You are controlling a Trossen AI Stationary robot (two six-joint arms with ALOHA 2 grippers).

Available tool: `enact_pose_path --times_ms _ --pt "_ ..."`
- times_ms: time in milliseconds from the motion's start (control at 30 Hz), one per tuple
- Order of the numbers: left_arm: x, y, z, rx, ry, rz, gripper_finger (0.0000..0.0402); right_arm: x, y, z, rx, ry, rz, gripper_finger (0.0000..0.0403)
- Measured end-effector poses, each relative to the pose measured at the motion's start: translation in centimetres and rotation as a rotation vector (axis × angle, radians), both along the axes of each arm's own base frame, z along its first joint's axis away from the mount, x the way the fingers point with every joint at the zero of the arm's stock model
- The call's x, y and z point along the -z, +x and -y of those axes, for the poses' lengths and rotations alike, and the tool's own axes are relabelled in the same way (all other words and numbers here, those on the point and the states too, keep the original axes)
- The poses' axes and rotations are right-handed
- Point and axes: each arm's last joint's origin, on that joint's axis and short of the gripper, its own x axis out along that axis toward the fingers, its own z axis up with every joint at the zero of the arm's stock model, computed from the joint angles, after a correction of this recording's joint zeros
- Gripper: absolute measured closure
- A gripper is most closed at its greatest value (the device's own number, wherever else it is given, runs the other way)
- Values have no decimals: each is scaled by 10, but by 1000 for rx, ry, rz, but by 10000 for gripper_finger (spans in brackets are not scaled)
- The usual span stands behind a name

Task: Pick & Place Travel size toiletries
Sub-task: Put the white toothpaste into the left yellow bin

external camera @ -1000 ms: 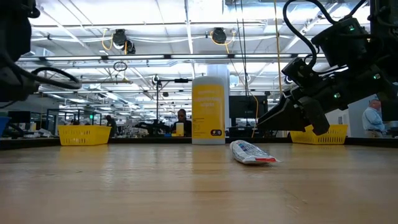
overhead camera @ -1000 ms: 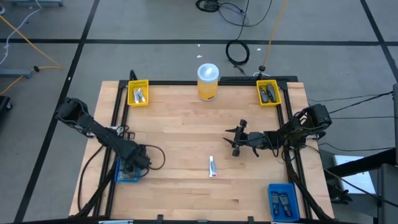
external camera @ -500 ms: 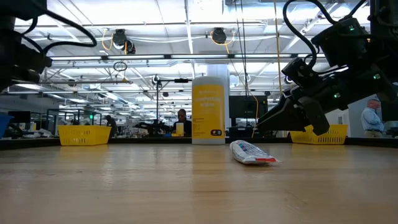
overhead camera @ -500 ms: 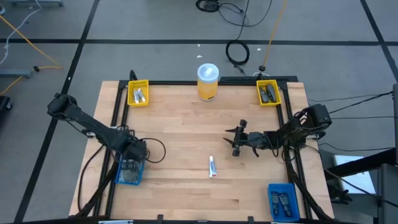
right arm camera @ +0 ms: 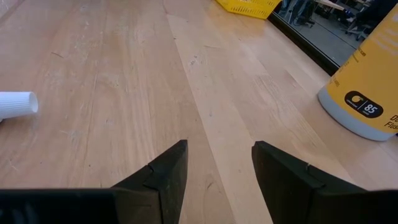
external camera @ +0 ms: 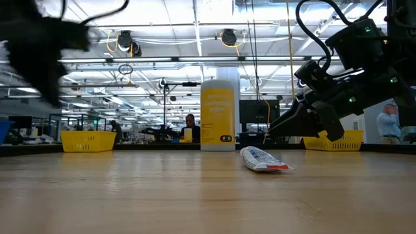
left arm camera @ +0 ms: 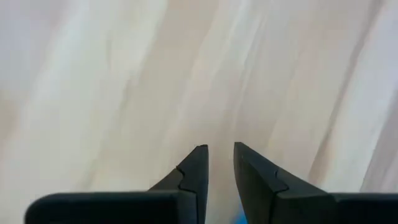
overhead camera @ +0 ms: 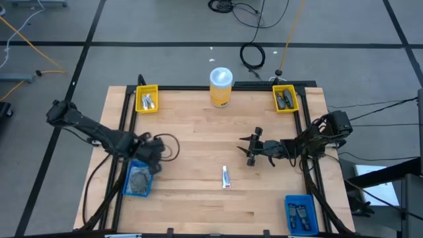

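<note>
A small white tube with a red end (overhead camera: pixel 226 177) lies flat on the wooden table near its middle; it also shows in the low view (external camera: pixel 263 159), and its white end shows in the right wrist view (right arm camera: pixel 15 104). My left gripper (overhead camera: pixel 156 158) hangs above the table just beyond the near-left blue bin (overhead camera: pixel 125 184), pointing steeply down. Its fingers (left arm camera: pixel 219 149) stand a little apart with nothing between them. The bin holds wrapped dark items (overhead camera: pixel 139 178). My right gripper (overhead camera: pixel 247 150) waits open at the right, low over the table, pointing toward the left edge.
A big yellow canister with a white lid (overhead camera: pixel 221 86) stands at the far edge. Yellow bins with small items sit at the far left (overhead camera: pixel 147 99) and far right (overhead camera: pixel 285 99) corners, and a blue bin (overhead camera: pixel 301 213) at the near right corner. Bare wood lies around the tube.
My left gripper has risen from over the near-left blue bin and gone toward the table's middle and far edge, turning as it went. The bin's contents now show uncovered. My right arm and the tube have kept still.
</note>
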Motion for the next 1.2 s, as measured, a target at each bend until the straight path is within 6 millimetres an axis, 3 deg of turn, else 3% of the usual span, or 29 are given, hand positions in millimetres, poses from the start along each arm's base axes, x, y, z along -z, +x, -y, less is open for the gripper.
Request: enact_pose_path --times_ms 167,267,433,533,733,967,1200 --pt "-14 53 5 298 210 432 325 0 0 0 0 0 0 232" --pt "-8 85 10 488 361 614 325 0 0 0 0 0 1 232" --pt "17 137 5 488 461 764 325 1 0 0 0 -1 -7 232" --pt "37 163 -4 562 426 760 325 1 0 0 0 -1 -8 232" --pt "71 203 -17 758 185 748 303 1 0 0 0 -2 -8 232" --pt "90 238 -24 871 -30 734 196 1 -1 0 0 -4 -14 232" --pt "110 250 -30 888 -30 633 91 1 0 0 0 -3 -14 232"
